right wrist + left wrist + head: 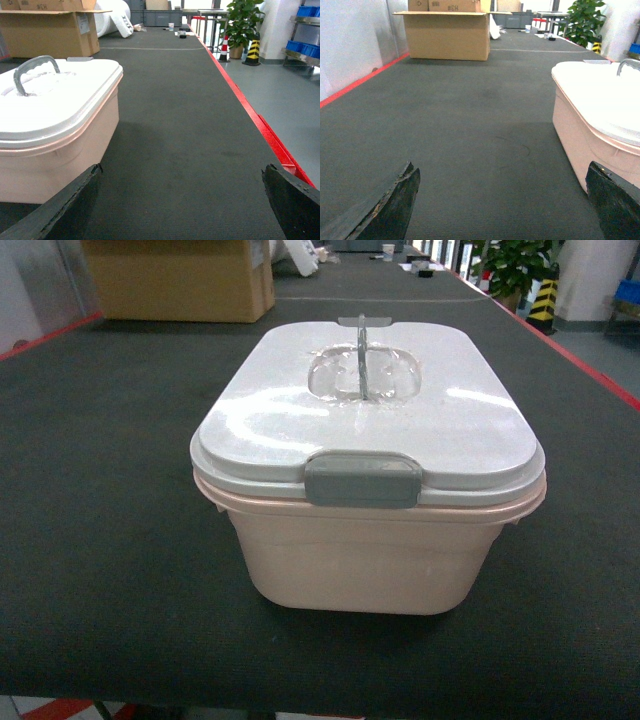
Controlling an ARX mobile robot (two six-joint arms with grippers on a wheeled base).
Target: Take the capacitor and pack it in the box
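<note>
The pale pink box point(365, 560) stands in the middle of the dark mat, its whitish lid point(370, 410) on and the grey latch point(362, 480) facing me. A grey handle point(361, 355) stands upright on the lid. No capacitor shows in any view. My left gripper point(502, 172) is open over bare mat, with the box point(580, 135) to its right. My right gripper point(182, 172) is open too, nothing between its fingers, and the box point(55, 145) sits to its left. Neither gripper appears in the head view.
A brown cardboard carton point(180, 278) stands at the far left of the table. A red edge strip point(250, 107) runs along the table's right side, with floor beyond. A potted plant point(243, 20) and blue bins point(306, 11) stand far right.
</note>
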